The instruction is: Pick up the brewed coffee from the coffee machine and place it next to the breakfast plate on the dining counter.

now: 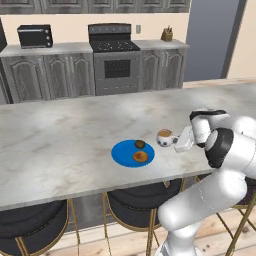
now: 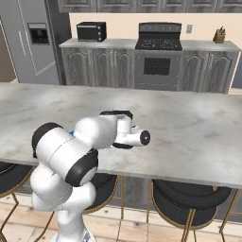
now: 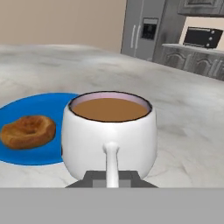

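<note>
closest up, mug [image 3: 109,133] of brown coffee fills the hand view, its handle between the gripper [image 3: 111,178] fingers, apparently gripped; it sits on the dining counter [image 1: 60,140] just beside the blue plate [image 1: 125,154]

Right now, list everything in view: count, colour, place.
Mug: one, white, brown coffee inside, on the dining counter beside the plate.
Plate: one, bright blue, on the counter near its front edge.
Food pieces: two, brown, on the plate.
Dining counter: one, grey-white marbled.
Stools: black seats, gold legs, under the counter's near side.
Stove: one, black and grey, back wall.
Toaster oven: one, black, back worktop.
Fridge: one, grey, left of the cabinets.
Jaws: at the mug's handle; open or shut unclear.
</note>
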Robot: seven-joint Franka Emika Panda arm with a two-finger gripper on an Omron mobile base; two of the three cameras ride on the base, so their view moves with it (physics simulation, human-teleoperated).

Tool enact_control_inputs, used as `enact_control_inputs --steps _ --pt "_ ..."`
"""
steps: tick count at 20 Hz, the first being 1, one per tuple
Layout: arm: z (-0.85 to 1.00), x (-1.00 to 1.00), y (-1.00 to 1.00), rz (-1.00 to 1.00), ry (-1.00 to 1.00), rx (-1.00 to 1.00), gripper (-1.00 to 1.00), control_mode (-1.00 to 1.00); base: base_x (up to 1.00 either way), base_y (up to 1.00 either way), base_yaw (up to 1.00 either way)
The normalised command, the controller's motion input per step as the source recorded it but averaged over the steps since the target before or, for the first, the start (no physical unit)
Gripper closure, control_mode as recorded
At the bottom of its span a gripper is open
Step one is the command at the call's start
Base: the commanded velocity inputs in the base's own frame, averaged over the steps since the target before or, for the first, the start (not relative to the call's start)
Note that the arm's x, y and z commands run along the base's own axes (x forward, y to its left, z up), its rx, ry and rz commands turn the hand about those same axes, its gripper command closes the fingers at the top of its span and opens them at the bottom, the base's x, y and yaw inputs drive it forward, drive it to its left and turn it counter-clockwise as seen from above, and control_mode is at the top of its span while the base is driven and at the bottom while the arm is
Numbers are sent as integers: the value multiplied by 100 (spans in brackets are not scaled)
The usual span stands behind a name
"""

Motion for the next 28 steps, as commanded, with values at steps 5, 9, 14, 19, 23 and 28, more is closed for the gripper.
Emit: enact_control_inputs --steps 5,9,14,19,23,28 --pt "-38 24 -5 0 0 0 100 -100 0 0 0" --pt "-33 23 -9 0 0 0 100 -100 0 0 0" --pt "-29 24 -4 0 0 0 100 -100 0 0 0" --pt "-25 31 0 0 0 0 100 -100 0 0 0" --pt "-6 7 11 0 0 -3 -100 -100 0 0 0" --pt "1 0 21 0 0 -5 -100 -100 0 0 0"
